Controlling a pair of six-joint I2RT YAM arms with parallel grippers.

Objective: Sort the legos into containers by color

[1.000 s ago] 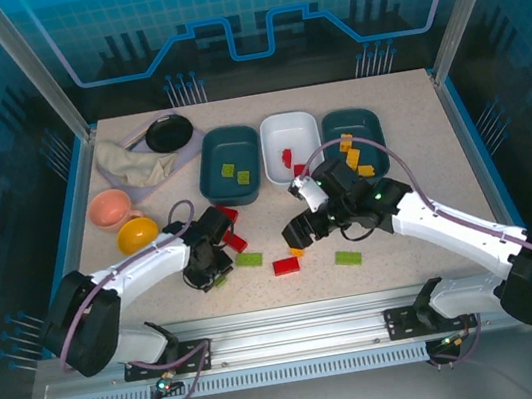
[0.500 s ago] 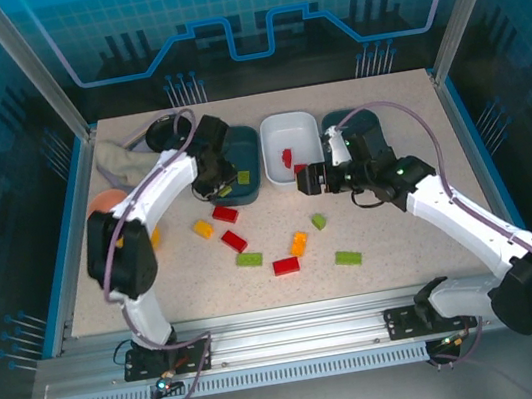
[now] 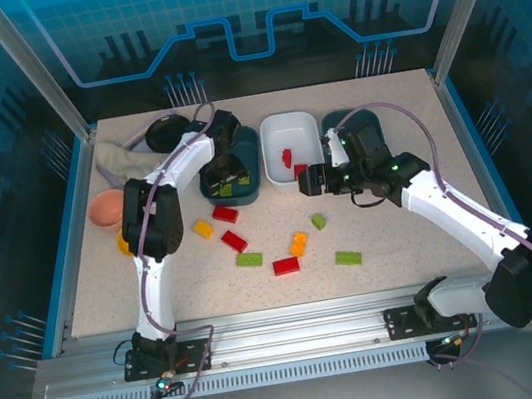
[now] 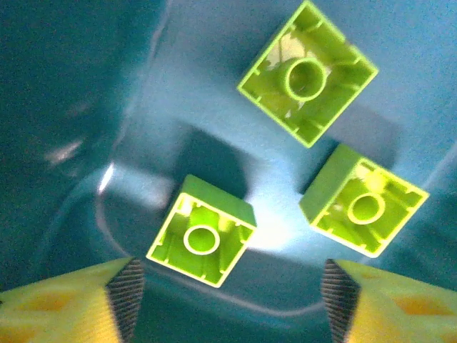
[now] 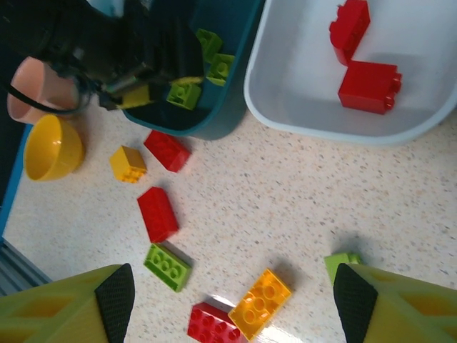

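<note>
Three lime bricks (image 4: pixel 202 241) lie in the left teal tub (image 4: pixel 64 93) under the left end effector (image 4: pixel 228 300), its fingers spread and empty. Best lift straight up past the rim. Right end effector (image 5: pixel 232 304) hovers over the bench (image 5: pixel 285 207), spread, empty.

Round pink bowl (image 3: pixel 105 208) on speckled surface (image 3: pixel 407 258). Yellow bowl (image 5: pixel 50 146) just in front of it, crumpled beige cloth (image 3: pixel 124 163) behind, round black dish (image 3: pixel 166 132) farther behind.

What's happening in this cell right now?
Color sorting of legos. The left gripper is open inside the left teal tub, over three green bricks lying there. The right gripper is open and empty above the table beside the white tub, which holds two red bricks. Several loose bricks lie unsorted on the table.
</note>
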